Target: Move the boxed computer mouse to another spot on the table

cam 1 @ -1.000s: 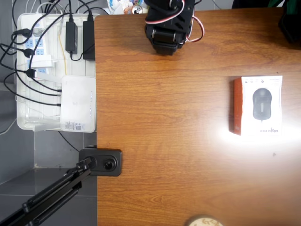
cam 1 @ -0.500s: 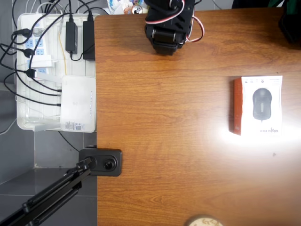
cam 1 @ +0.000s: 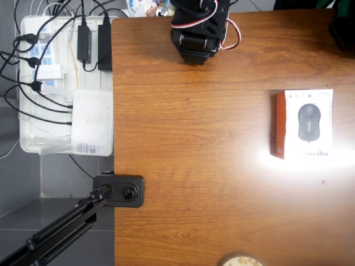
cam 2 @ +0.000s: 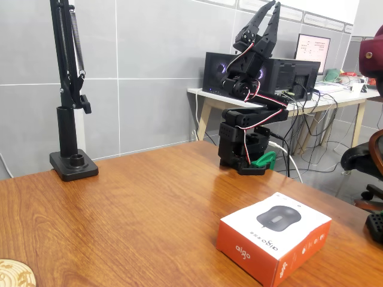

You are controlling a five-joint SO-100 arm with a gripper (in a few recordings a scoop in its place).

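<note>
Pointing straight up above the folded black arm, the black two-finger pincer [cam 2: 267, 13], fingers nearly closed with a thin gap at the tips, gripping nothing. Sitting well apart from it, toward the near right of the fixed view: the flat white carton with a grey mouse pictured on top and reddish-orange sides [cam 2: 274, 235], lying flat on the glossy brown wood-grain tabletop [cam 2: 137, 209]. Risking, by my reading, a slide rather than a grip: jaws too narrow for that wide box, slick surface underneath. Also glaring hard around the carton [cam 1: 304, 124] overhead, possibly blurring its edges for aiming.
</note>
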